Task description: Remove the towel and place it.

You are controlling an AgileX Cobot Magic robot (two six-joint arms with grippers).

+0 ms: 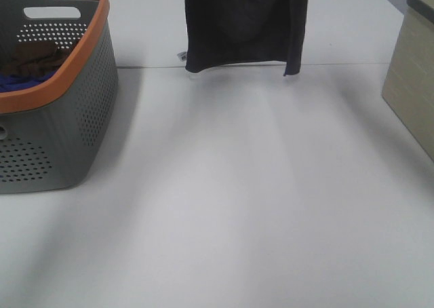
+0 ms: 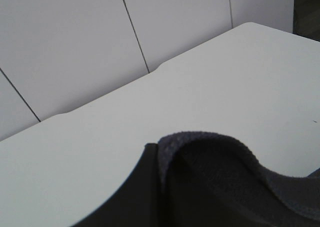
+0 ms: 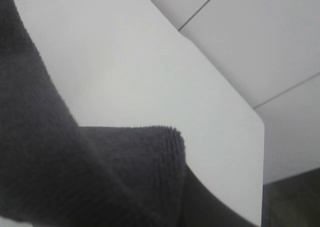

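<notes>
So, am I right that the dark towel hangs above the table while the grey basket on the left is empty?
Not quite: the basket is not empty; a brown cloth and a blue cloth lie in it, as the exterior high view shows. The towel does hang above the table.

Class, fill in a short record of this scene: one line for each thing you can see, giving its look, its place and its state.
towel: dark, hanging over the far part of the table, top edge out of view
tag: small, white, at the towel's lower left corner
basket: grey with an orange rim, standing on the left
brown cloth: inside the basket
blue cloth: inside the basket, beside the brown cloth
bin: beige, at the right edge, partly out of view
table: white
</notes>
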